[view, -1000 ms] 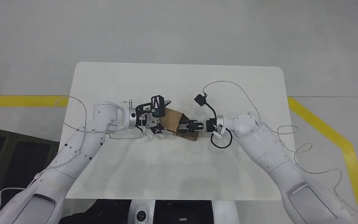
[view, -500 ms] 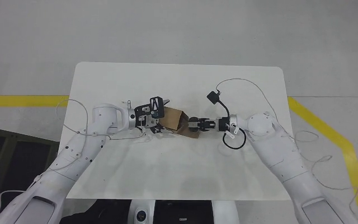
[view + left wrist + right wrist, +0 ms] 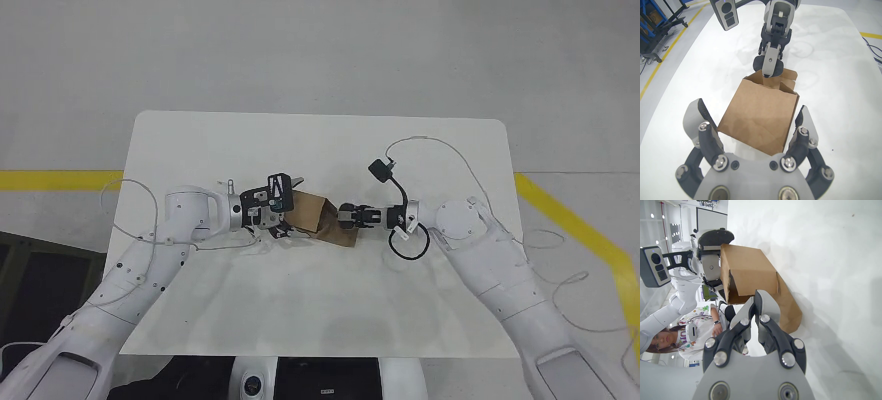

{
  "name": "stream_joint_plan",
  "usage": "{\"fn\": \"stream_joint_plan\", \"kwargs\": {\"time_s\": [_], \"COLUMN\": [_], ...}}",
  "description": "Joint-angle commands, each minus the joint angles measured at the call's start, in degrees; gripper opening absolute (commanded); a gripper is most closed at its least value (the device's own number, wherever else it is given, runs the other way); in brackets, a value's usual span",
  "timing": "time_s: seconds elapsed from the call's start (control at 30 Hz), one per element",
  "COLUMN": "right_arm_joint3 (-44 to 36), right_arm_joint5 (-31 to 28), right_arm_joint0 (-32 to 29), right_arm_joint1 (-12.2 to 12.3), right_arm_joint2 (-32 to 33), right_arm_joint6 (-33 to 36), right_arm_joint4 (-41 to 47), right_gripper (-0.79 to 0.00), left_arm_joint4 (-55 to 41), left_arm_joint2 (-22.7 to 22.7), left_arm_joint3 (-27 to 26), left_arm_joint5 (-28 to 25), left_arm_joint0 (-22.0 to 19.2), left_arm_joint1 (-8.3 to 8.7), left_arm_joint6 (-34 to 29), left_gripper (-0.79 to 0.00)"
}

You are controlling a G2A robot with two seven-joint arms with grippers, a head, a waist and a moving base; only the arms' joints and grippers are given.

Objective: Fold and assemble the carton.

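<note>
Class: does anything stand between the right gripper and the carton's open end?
Nothing visible does. The right gripper, shut, has its tip right at the carton's open flaps; the left gripper straddles the opposite end.

The carton [image 3: 318, 213] lies near the middle of the table [image 3: 300, 320]. The left gripper [image 3: 751, 106] straddles the carton's left end, one finger on each side. The right gripper [image 3: 755, 298] sits at the carton's right end, its fingertips touching a flap there.

My right claw [image 3: 343, 214] eases back from inside the open end of the carton [image 3: 318, 212] to its lip, shifts slightly away from me, right arm swings outward, straightening
</note>
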Motion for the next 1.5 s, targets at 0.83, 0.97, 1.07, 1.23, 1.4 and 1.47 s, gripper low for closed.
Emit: {"fn": "stream_joint_plan", "kwargs": {"time_s": [0.83,0.97,1.07,1.23,1.4,1.47], "right_arm_joint3": [13.5,15.3,16.6,18.6,19.8,19.8], "right_arm_joint5": [-6.2,-7.4,-8.4,-10.2,-11.5,-11.6], "right_arm_joint0": [7.0,7.9,8.6,9.4,10.1,10.1], "right_arm_joint1": [-6.8,-7.7,-8.4,-9.4,-9.6,-9.3], "right_arm_joint2": [-9.6,-10.4,-10.9,-11.6,-11.1,-10.4], "right_arm_joint6": [1.5,1.6,1.5,1.4,2.5,3.5], "right_arm_joint4": [10.2,10.7,10.7,11.0,11.3,11.4], "right_gripper": [-0.785,-0.785,-0.785,-0.785,-0.785,-0.785], "left_arm_joint4": [0.6,0.8,0.8,0.7,0.5,0.4], "left_arm_joint2": [-1.6,-1.8,-2.0,-2.2,-2.5,-2.6], "left_arm_joint3": [-0.6,-0.8,-0.9,-0.8,-0.9,-1.0], "left_arm_joint5": [-0.5,-0.5,-0.6,-0.8,-0.9,-1.1], "left_arm_joint0": [1.1,1.3,1.4,1.6,1.7,1.7], "left_arm_joint1": [-0.01,0.0,-0.01,0.0,0.0,-0.01], "left_arm_joint6": [0.2,0.2,0.2,0.0,-0.2,-0.3], "left_gripper": [0.0,0.0,0.0,0.0,0.0,0.0]}}
